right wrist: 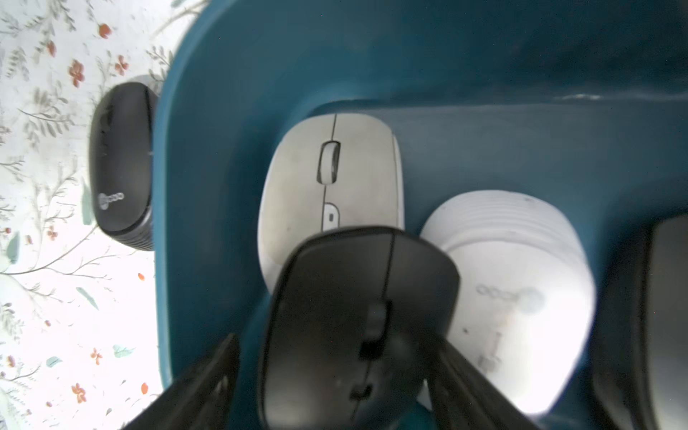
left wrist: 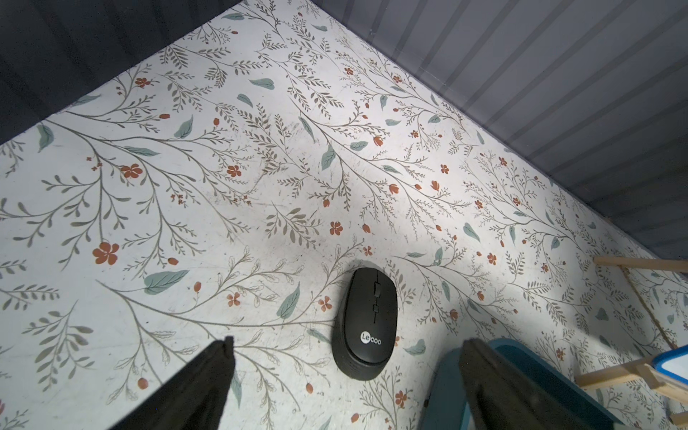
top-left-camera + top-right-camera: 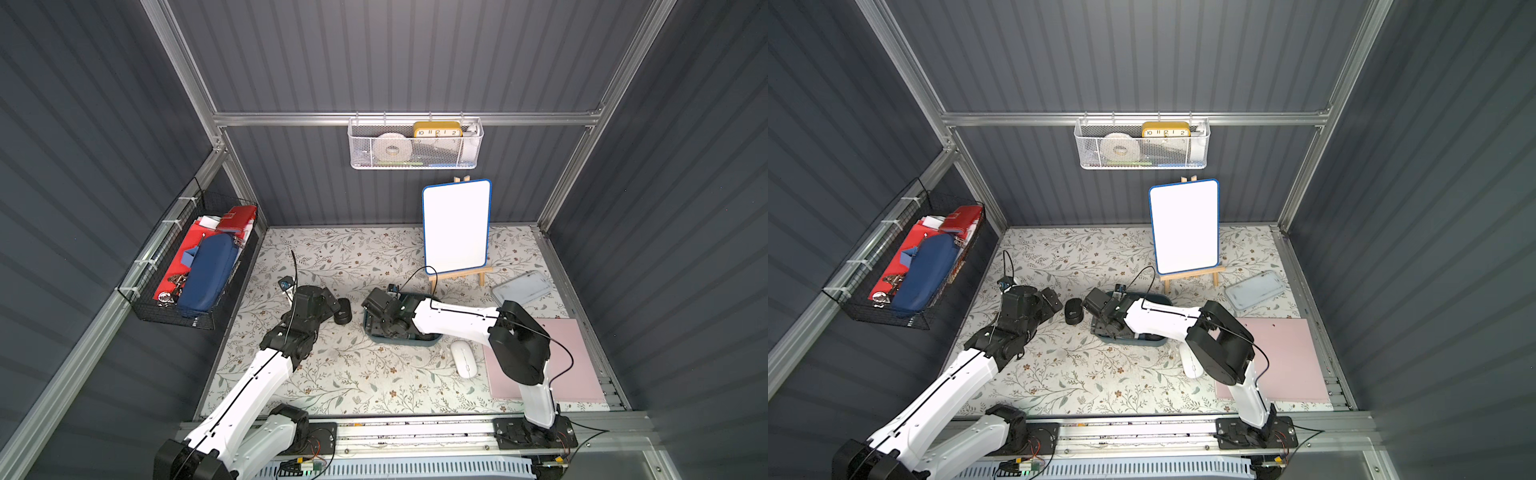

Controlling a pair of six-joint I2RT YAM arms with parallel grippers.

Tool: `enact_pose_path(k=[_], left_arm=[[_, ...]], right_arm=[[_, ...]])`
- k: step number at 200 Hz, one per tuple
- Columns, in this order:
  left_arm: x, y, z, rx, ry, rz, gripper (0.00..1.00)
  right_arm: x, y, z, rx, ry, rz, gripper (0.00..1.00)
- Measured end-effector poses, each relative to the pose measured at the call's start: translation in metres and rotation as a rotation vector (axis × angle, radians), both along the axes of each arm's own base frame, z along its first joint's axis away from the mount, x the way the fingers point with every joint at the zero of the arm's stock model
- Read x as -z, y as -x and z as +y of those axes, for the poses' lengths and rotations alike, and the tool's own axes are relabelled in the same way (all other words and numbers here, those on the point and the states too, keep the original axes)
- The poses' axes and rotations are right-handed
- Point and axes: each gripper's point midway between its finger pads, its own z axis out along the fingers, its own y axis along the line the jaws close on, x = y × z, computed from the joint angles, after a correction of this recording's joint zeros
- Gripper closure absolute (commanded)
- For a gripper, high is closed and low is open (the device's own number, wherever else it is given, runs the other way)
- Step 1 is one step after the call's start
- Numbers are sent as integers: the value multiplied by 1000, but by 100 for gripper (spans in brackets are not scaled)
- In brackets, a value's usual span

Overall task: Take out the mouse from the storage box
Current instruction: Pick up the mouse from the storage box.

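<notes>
The right fingers [image 1: 201, 379] stand on either side of a dark mouse [image 1: 357, 327] inside the storage box [image 1: 223, 149]. One seems to lie against its flank, but a sliver of teal shows beside the other, so I cannot tell whether they are clenched on it. That mouse overlaps a grey mouse [image 1: 327, 175], and a pale mouse [image 1: 513, 298] lies beside them, all three within the box walls. The left fingers [image 2: 193, 383] are spread wide and empty above the worktop [image 2: 186, 223]. Beyond them lies a black logo mouse [image 2: 366, 324], just left of the box.

I judge the task to be partway through. The logo mouse and a white mouse [image 3: 463, 358], near and right of the box, already lie out on the worktop. At least three mice remain inside, and the dark one looks next to come out.

In both top views the right arm covers the box's inside, so only the right wrist view shows its contents. The white mouse on the worktop appears only from above. Only the left wrist view shows the spread of the left fingers.
</notes>
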Motion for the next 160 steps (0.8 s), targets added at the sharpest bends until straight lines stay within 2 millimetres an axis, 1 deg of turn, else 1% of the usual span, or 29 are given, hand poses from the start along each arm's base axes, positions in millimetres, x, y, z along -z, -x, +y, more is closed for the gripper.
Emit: enact_pose_path(k=[31,65,101,140,160], left_arm=[[-1,0,0,0,1,-4,1],[-1,0,0,0,1,-4,1],[-1,0,0,0,1,-4,1],[0,0,-1,3,2,-1,1],[2,-1,-2,8,4,5,1]], right_arm=[[1,-1,0,1,9,5,27],[2,-2,-2,3,16,9,37],[2,-2,-2,3,19,7,45],[0,-2,-2,-4,20,1,46],[-9,-3,-3,-16,8,-13,46]])
